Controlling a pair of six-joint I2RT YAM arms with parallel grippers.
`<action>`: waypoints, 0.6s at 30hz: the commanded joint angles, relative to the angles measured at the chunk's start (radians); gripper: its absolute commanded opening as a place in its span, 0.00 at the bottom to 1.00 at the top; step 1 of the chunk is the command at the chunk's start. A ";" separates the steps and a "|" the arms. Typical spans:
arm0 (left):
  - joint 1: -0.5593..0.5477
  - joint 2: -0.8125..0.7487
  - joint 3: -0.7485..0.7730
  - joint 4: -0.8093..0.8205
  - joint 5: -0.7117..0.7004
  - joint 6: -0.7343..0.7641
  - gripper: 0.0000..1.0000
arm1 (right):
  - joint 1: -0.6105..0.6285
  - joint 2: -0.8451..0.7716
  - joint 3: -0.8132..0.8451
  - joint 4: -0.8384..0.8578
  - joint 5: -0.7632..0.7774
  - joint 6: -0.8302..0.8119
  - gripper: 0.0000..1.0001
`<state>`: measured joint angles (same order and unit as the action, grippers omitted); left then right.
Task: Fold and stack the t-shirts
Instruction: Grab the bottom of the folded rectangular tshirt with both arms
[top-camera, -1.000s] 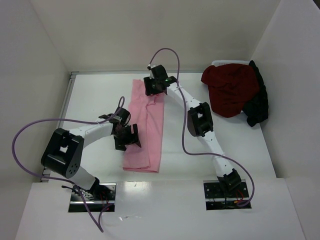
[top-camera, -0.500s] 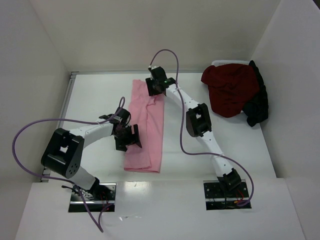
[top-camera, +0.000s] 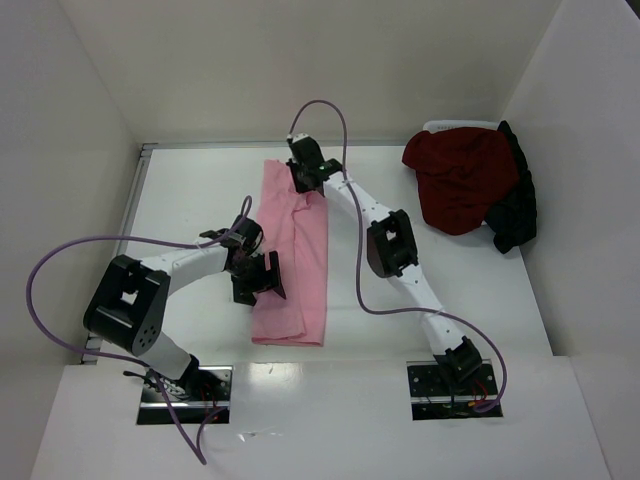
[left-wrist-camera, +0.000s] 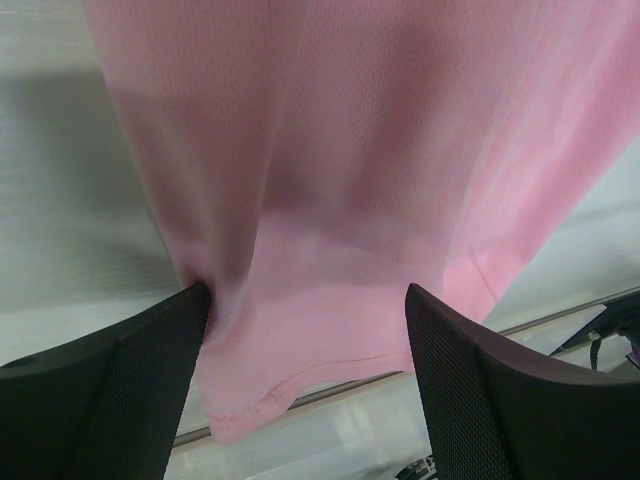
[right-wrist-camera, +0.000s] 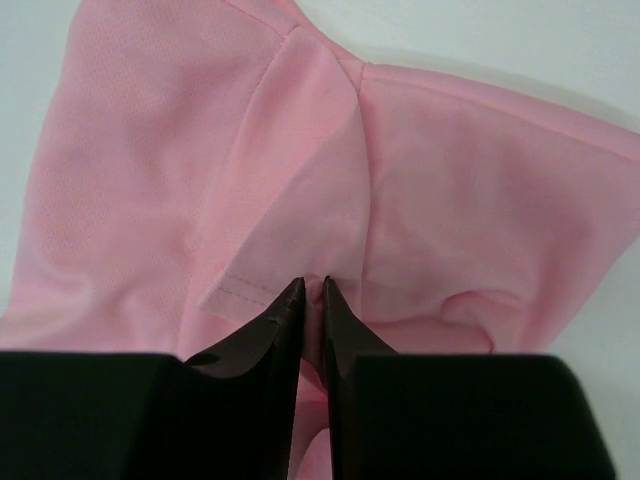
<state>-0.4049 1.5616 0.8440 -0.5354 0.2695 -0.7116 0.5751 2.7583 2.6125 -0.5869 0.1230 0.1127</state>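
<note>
Pinching a fold of the pink t-shirt (right-wrist-camera: 450, 180), your right gripper (right-wrist-camera: 312, 287) is revealing this only in wrist view, while your left gripper (left-wrist-camera: 307, 295) is standing wide.

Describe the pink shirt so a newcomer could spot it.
Start at the white table. Near its middle lies the light pink cloth t-shirt, folded into a long narrow strip. Unlike the crumpled dark red t-shirt and black garment heaped at the far right, it is flat and pale.

pink t-shirt (top-camera: 305, 270); maroon t-shirt (top-camera: 460, 180); black t-shirt (top-camera: 515, 215)
</note>
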 joint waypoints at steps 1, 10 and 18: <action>-0.006 0.021 -0.005 -0.017 0.027 0.001 0.87 | 0.006 0.011 0.052 0.025 0.070 -0.015 0.18; -0.006 0.032 -0.014 -0.017 0.027 0.011 0.87 | -0.041 0.001 0.070 0.007 0.109 0.051 0.18; -0.006 0.032 -0.023 -0.008 0.036 0.020 0.87 | -0.121 -0.020 0.089 -0.011 0.046 0.200 0.38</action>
<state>-0.4046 1.5677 0.8444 -0.5346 0.2871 -0.7086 0.4923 2.7590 2.6450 -0.5949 0.1936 0.2222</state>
